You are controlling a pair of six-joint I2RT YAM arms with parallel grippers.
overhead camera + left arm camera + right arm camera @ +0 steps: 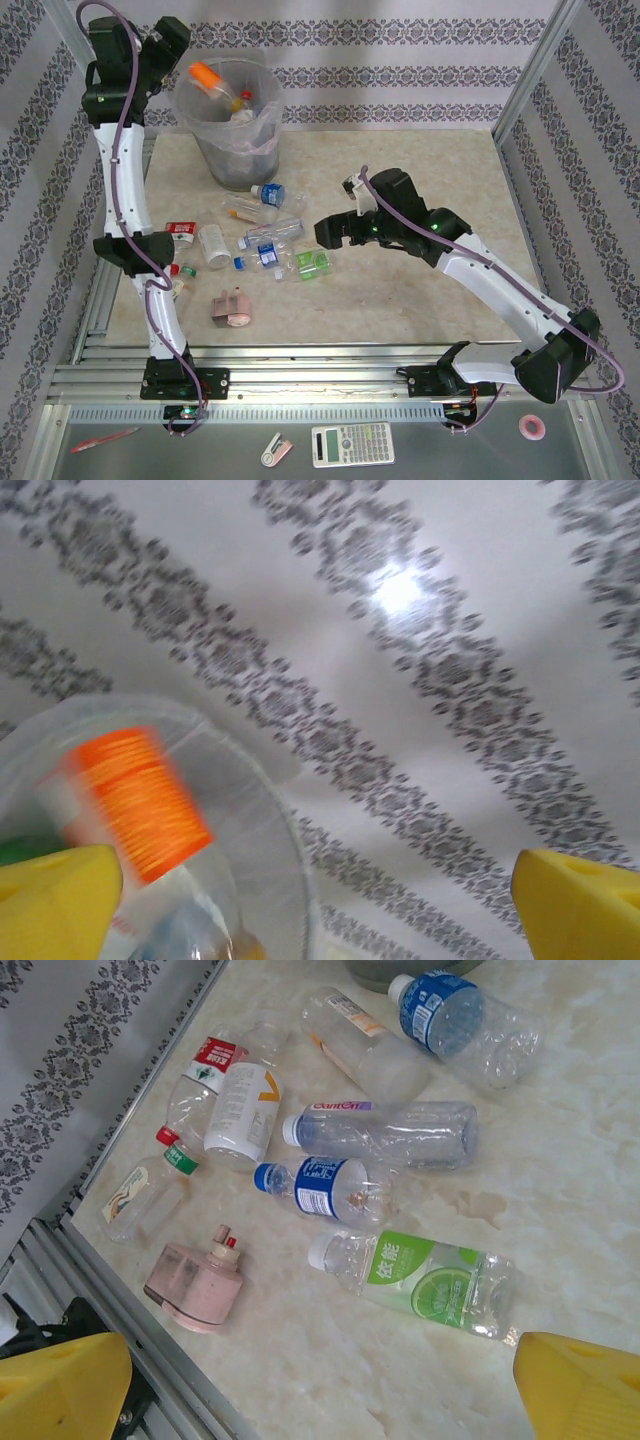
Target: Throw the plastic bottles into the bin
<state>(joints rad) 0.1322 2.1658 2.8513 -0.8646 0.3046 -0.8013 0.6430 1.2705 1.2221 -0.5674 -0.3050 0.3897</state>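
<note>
The bin (228,125) stands at the back left of the table, with bottles inside it. An orange-labelled plastic bottle (208,75) is in the air over the bin's rim, blurred in the left wrist view (135,800), and nothing grips it. My left gripper (178,50) is high beside the bin's left rim, open (315,910), its yellow fingertips (50,900) wide apart. Several plastic bottles lie on the table, among them a green-labelled one (420,1275) and a blue-labelled one (320,1188). My right gripper (335,232) hovers open (320,1390) just right of them.
A pink lumpy object (195,1285) lies near the table's front edge (300,345). More bottles lie toward the bin: a large blue-labelled one (450,1015), a clear one (385,1132) and a white-labelled one (245,1110). The table's metal rail (130,1330) runs along the left.
</note>
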